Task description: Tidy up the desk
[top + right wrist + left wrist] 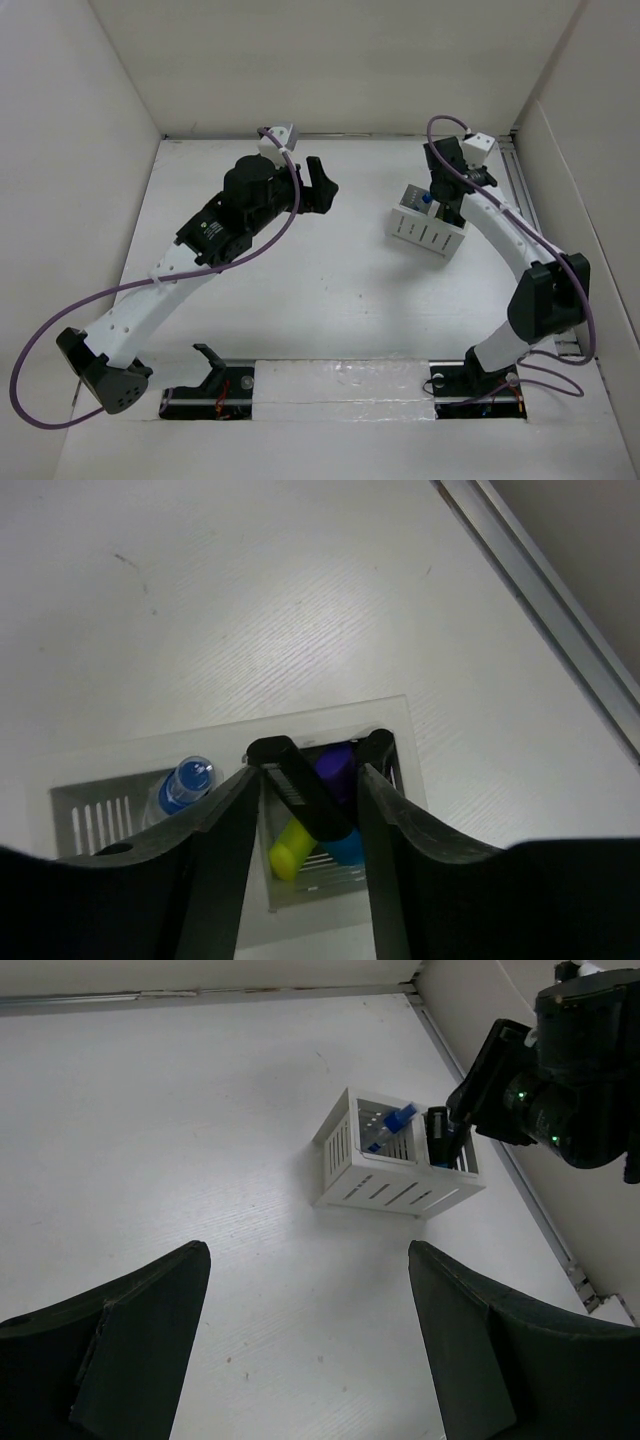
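Top external: two arms based at near edge of desk [330,300], white tabletop filling view. Left gripper [322,188] mid-desk, jaws wide, empty. One pen holder [425,235] far right, two compartments, five pens: blue-capped pen [185,780] alone; black marker [305,795], purple pen [338,768], yellow pen [285,852], blue pen [350,848] together. Right gripper [312,770] straddles black marker; whether it grips, cannot tell.

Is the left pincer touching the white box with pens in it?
Apart. The left wrist view shows bare white desk between the left pincer and the white slotted pen holder.
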Tool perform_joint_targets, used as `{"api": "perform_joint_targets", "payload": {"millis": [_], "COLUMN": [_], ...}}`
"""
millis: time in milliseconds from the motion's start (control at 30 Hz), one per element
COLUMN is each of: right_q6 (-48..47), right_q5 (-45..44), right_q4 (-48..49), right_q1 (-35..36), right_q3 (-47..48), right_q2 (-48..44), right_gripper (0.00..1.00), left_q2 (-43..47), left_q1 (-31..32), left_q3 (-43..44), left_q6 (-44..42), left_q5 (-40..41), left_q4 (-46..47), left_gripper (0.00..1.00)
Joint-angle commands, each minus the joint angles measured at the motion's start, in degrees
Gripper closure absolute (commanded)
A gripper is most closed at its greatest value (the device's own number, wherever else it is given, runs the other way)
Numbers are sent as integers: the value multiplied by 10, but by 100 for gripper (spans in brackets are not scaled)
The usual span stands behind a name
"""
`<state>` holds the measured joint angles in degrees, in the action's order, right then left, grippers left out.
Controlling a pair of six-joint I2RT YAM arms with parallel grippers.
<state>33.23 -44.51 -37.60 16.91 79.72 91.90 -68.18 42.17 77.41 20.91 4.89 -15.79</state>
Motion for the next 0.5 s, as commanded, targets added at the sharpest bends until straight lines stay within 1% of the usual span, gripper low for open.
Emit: {"api": "perform_joint_targets", "payload": {"millis": [0,100,133,200,233,267,300,333,367,400,433,467], "right_q6": [-4,-16,-16,-16,-19,-20,-27,-34,-40,-40,-41,-41], "right_q5": [25,80,114,152,199,200,223,281,304,323,363,383], "right_q4": [0,3,3,0,2,2,9,10,9,7,8,10], "right_q1": [19,39,46,73,95,95,112,118,124,131,145,152], "right_q3": [3,3,3,-8,-19,-19,-35,-41,-47,-51,-59,-62], "right_q2": [-69,-98,-117,-134,-162,-162,-173,-190,-202,-211,-223,-252], "right_gripper": [48,36,36,34,33,33,34,36,41,60,69,80], "left_q2": [14,9,9,1,-6,-10,-13,-17,-21,-22,-23,-23], "left_q1": [1,1,1,1,1,1,1,1,1,1,1,1], "left_q3": [24,27,27,30,35,35,44,49,54,61,64,68], "left_q6": [12,18,19,27,31,33,35,37,41,41,42,45], "left_q5": [-1,5,5,5,1,0,2,5,7,7,10,16], "left_q4": [1,1,0,2,2,2,-4,-6,-8,-7,-6,-8], "left_gripper": [23,23,22,22,22,22,22,22,22,21,21,21]}}
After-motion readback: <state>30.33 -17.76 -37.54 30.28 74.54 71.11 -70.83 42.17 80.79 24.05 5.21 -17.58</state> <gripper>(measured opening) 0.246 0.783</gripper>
